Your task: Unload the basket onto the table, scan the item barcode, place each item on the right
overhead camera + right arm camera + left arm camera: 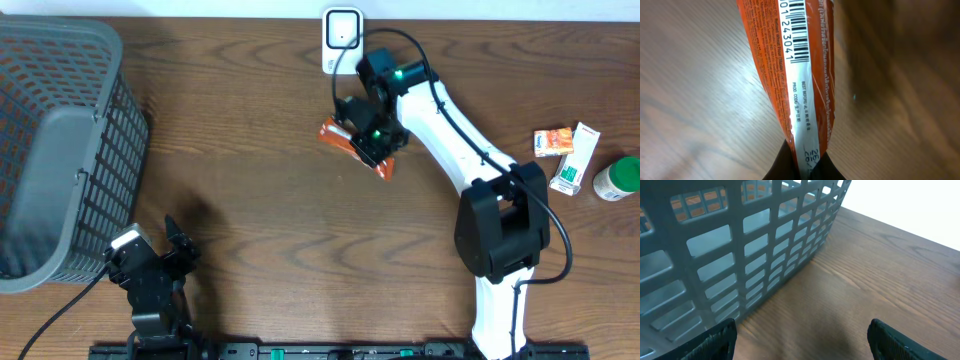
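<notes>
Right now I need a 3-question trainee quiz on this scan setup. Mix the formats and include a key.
1. True or false: the right claw is shut on the orange packet.
2. Which is closest to the left claw? A) gray basket B) orange packet C) right claw
3. Fill in the blank: in the right wrist view, the packet's printed ___ faces the camera.

Key: 1 true. 2 A. 3 barcode.
</notes>
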`<state>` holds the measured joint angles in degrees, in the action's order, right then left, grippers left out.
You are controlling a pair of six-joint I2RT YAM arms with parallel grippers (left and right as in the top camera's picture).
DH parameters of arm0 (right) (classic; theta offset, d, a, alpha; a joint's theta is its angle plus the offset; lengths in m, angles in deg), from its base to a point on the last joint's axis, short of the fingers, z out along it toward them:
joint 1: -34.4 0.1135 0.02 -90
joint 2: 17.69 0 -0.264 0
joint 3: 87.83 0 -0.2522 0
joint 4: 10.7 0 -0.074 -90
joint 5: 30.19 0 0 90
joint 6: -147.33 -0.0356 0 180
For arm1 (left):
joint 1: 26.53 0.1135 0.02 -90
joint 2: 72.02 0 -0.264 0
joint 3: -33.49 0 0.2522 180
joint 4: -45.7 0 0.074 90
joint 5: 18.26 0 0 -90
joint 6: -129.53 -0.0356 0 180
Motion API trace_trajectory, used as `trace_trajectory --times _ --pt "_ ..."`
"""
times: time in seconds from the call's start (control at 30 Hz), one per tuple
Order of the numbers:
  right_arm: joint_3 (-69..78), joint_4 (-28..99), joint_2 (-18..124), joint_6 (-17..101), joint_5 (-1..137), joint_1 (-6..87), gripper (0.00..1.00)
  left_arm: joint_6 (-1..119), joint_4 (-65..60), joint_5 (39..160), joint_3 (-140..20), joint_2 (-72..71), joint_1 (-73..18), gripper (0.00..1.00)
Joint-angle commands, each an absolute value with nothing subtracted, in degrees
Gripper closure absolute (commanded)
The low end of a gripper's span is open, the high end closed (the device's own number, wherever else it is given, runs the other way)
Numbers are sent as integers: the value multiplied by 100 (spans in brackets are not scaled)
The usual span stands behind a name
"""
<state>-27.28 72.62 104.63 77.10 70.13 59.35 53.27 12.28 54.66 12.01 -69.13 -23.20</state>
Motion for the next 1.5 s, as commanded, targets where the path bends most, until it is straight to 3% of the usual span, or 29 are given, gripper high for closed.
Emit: trace_trajectory --times 0.0,0.3,0.83,1.23,1.47 --pt "-2940 7356 10028 7771 6882 6289 99 5359 1224 5387 1244 -6928 -2307 16" --pt "-2940 7358 8846 7745 5525 7325 99 5359 1224 5387 1244 -6928 -2307 16" --pt "-2940 7314 7818 7594 4887 8739 99 5359 1224 5387 1244 -6928 -2307 16" --pt "-2853 7275 7820 7194 4985 8818 99 5359 1224 5387 1244 -6928 -2307 16" --pt "-980 5887 7936 6757 5346 8173 99 5359 1224 5387 1244 -6928 -2307 16"
